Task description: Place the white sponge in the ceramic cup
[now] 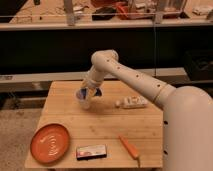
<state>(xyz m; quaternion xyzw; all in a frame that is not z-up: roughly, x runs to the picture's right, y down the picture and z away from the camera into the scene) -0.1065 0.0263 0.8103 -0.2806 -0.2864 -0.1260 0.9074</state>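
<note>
The ceramic cup [83,100] is small and whitish and stands upright on the left-middle of the wooden table [107,130]. My gripper [90,93] hangs at the end of the white arm, right at the cup's rim and slightly to its right, pointing down. I cannot make out the white sponge at the gripper or in the cup. A whitish oblong object [131,103] lies on the table to the right of the cup, and I cannot tell whether it is the sponge.
An orange plate [50,143] lies at the front left. A small flat packet [91,151] sits near the front edge, with an orange stick-like item [129,146] to its right. Dark shelving runs behind the table.
</note>
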